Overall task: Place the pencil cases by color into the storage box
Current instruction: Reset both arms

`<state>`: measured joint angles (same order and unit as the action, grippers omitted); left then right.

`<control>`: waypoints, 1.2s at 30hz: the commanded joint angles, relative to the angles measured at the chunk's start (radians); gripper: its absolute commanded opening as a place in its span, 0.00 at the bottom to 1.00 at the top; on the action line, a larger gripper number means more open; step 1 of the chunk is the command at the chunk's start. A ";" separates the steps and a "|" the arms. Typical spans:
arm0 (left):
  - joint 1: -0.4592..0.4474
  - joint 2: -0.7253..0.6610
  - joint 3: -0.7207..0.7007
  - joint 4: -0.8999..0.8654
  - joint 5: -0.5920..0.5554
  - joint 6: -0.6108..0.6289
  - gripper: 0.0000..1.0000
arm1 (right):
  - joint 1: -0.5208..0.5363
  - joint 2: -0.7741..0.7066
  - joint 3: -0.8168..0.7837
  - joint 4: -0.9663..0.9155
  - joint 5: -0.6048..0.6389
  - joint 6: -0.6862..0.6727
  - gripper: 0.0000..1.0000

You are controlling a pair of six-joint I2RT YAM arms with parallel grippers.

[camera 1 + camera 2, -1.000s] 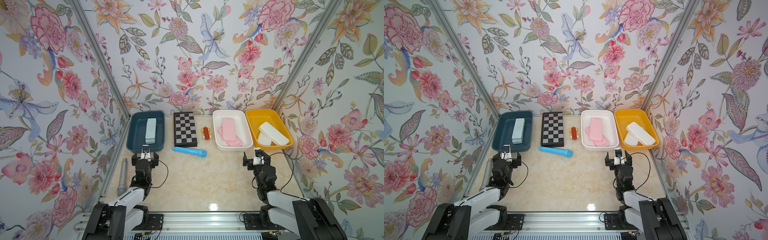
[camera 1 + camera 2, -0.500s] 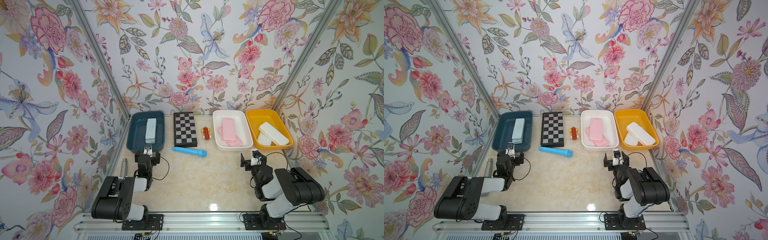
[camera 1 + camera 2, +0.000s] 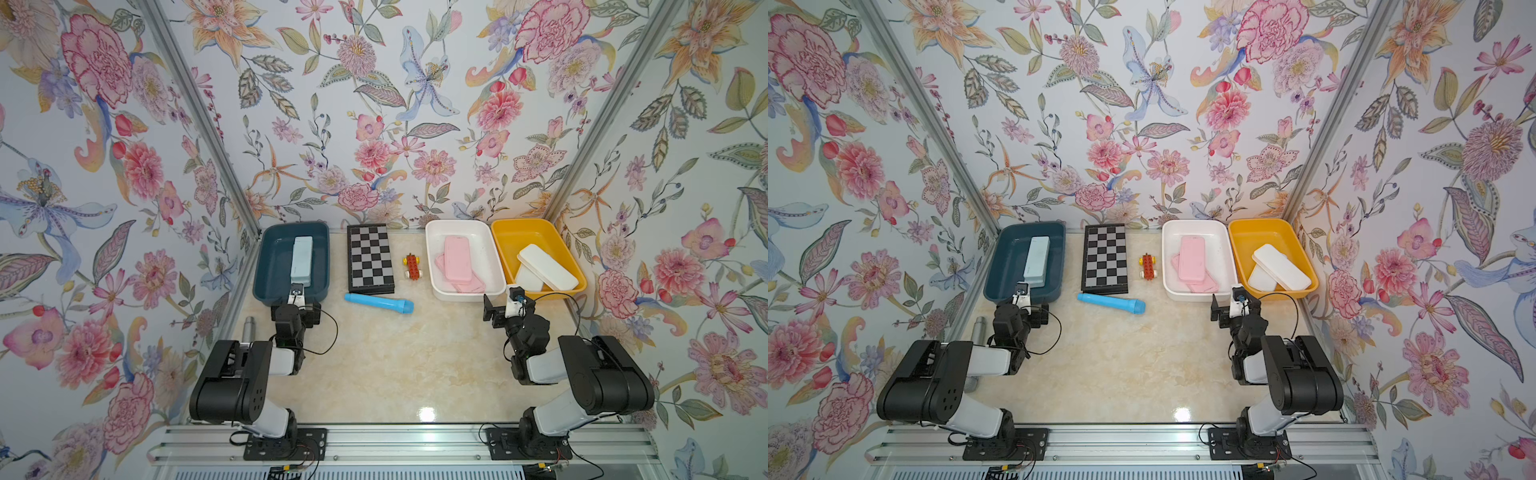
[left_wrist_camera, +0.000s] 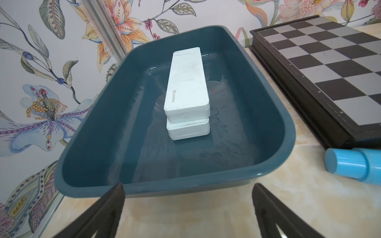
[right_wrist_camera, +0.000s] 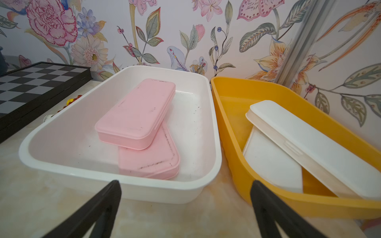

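**Cases sorted into three trays, both grippers spread and empty**

At the back of the table, three trays. In the dark blue tray [image 3: 274,266], by the left wall: two light blue pencil cases [image 3: 301,259], stacked lengthwise, seen in the left wrist view [image 4: 186,82] one squarely atop the other. In the white tray [image 3: 484,249]: two pink pencil cases [image 3: 457,259], upper one skewed across the lower [image 5: 136,115]. In the yellow tray [image 3: 511,241], touching the white one: two white pencil cases [image 3: 548,268], upper one lying crosswise [image 5: 309,144].

Between blue and white trays: a checkered board [image 3: 370,258], a small red toy car [image 3: 412,266], and nearer the arms a bright blue tube [image 3: 378,303].

Left gripper [image 4: 187,208] just short of the blue tray's near rim, fingers [image 4: 111,204] wide apart, nothing between. Right gripper [image 5: 185,208] before the seam of white and yellow trays, fingers [image 5: 109,202] likewise spread, nothing gripped. A grey metal cylinder [image 3: 248,328] beside the left wall.
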<state>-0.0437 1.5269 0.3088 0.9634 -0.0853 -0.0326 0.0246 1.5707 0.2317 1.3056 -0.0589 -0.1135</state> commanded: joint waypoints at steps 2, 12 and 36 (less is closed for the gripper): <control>0.008 0.014 0.019 0.004 0.011 0.007 0.98 | -0.023 -0.013 0.028 -0.114 -0.065 0.049 1.00; 0.002 0.010 0.016 0.002 0.000 0.011 0.98 | -0.045 -0.013 0.049 -0.153 -0.083 0.077 1.00; 0.002 0.008 0.016 0.002 0.000 0.010 0.98 | -0.030 -0.018 0.041 -0.145 -0.067 0.062 1.00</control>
<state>-0.0441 1.5272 0.3088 0.9634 -0.0849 -0.0322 -0.0143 1.5684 0.2638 1.1664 -0.1242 -0.0513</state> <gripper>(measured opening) 0.984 0.998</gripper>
